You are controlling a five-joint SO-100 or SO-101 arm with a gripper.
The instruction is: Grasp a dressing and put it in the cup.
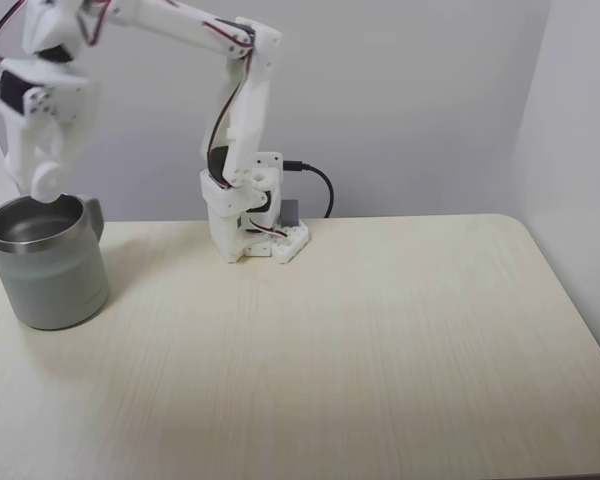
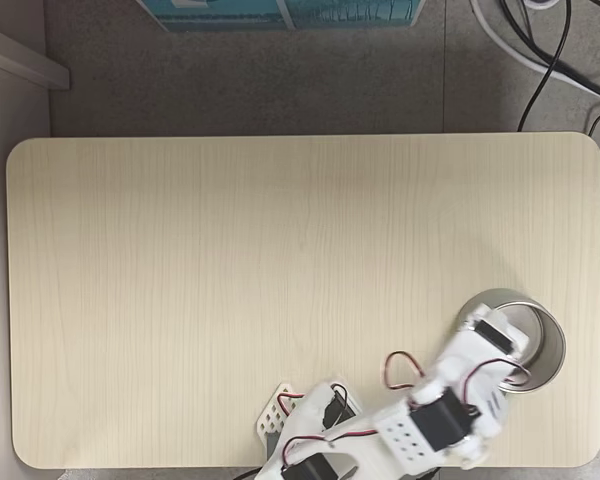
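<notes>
One cup (image 1: 48, 262) stands on the tabletop (image 1: 330, 340), a grey-green steel mug with a shiny rim and inside, its handle stub showing on its right in a fixed view. In the fixed view from above, the same cup (image 2: 545, 340) sits near the tabletop's right edge, close to the bottom right corner. One dressing (image 1: 48, 181), a small white roll, is pinched in the claw (image 1: 42, 185) right over the cup's rim, at the mouth of the mug. One white arm rises from its base (image 1: 255, 235) at the tabletop's far edge and reaches over to the cup; seen from above, the claw (image 2: 495, 345) hangs over the cup's opening and covers part of it.

The tabletop is pale wood grain with rounded corners, and apart from the cup and the arm's base its surface is bare. Behind it stands a plain pale wall (image 1: 410, 100). A black cable (image 1: 320, 185) runs from the base. From above, grey floor (image 2: 280, 80) surrounds the tabletop, with a teal box (image 2: 280, 12) at the top edge and dark cables (image 2: 560, 50) at the top right.
</notes>
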